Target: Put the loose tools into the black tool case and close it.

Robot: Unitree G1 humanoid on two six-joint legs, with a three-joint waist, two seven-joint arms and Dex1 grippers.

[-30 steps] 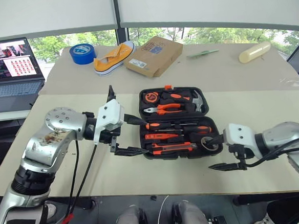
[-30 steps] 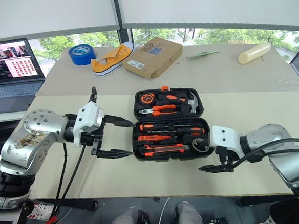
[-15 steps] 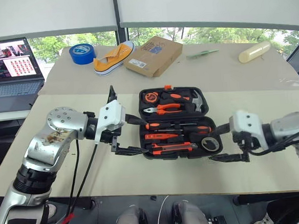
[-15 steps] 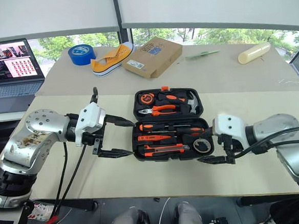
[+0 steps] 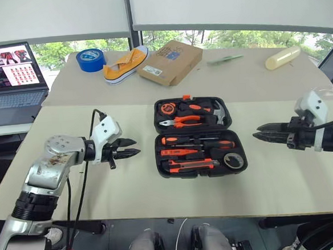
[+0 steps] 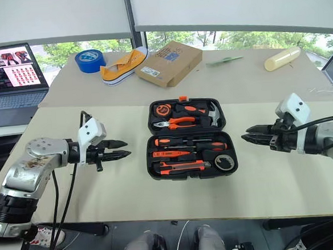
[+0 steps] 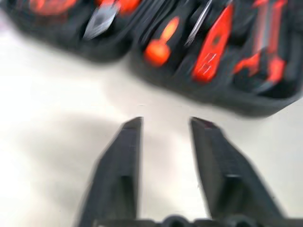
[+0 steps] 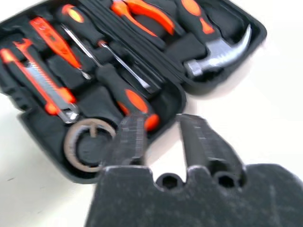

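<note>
Grippers pull back from the black tool case (image 5: 200, 137) on both sides! A second ago the left gripper (image 5: 127, 153) and the right gripper (image 5: 265, 133) flank the case at its front corners with jaws spread wide; now each sits well clear of it, over bare table (image 5: 273, 175), fingers drawn in to a narrow gap and holding nothing. My read: the loading is finished and only the closing remains.

Inside the open case, lying flat mid-table, the near half carries two black-and-orange screwdrivers (image 5: 197, 139), the slim red-orange tester screwdriver (image 5: 178, 152), the utility knife (image 5: 193, 165) and the small grey tape roll (image 5: 233, 160), each in its recess. The far half holds the tape measure (image 5: 167, 108), pliers (image 5: 184, 120) and hammer (image 5: 214, 114). No loose tool lies on the table near the case. The lid half lies fully open, orange latch (image 5: 186, 97) at its far edge.
</note>
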